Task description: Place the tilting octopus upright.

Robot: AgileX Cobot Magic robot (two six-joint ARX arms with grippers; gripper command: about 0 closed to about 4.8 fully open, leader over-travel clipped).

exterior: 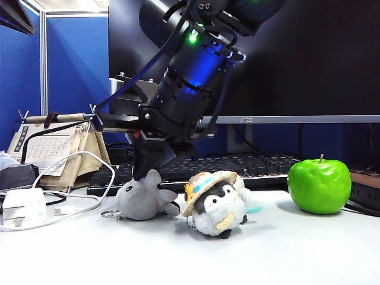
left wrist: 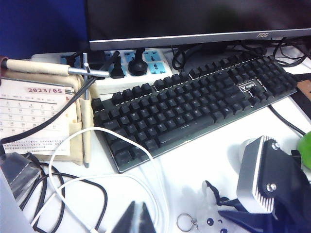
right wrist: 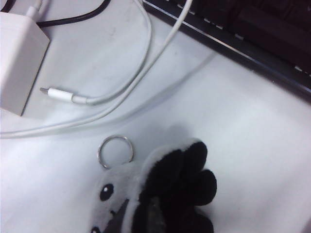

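Right jaws [exterior: 144, 172] pinching octopus [exterior: 141, 199] — left [left wrist: 137, 219] closed

Grey octopus [exterior: 141, 199] tipped on side, black underside exposed

Small light-grey plush octopus [exterior: 141, 200]: grey on top, black underside [right wrist: 180, 189], black dot eyes, silver key ring [right wrist: 115, 151]. Right gripper [exterior: 145, 172] on it: black body, blue sheen, green LED on the arm above. Left gripper [left wrist: 137, 221]: black finger tips. White-and-grey penguin plush [exterior: 217, 208] to the right: tan straw hat with blue band, orange decoration. Shiny bright-green apple [exterior: 319, 186] far right, brown stem. Black keyboard [left wrist: 194, 104] behind, silver edge. White table [exterior: 237, 255]. White charger block [exterior: 24, 206] and white cables at left. Beige desk calendar [left wrist: 34, 116] with red-brown print. White power strip [left wrist: 141, 65] with light-blue sockets, black plugs. Blue partition wall [exterior: 74, 65] at far left.
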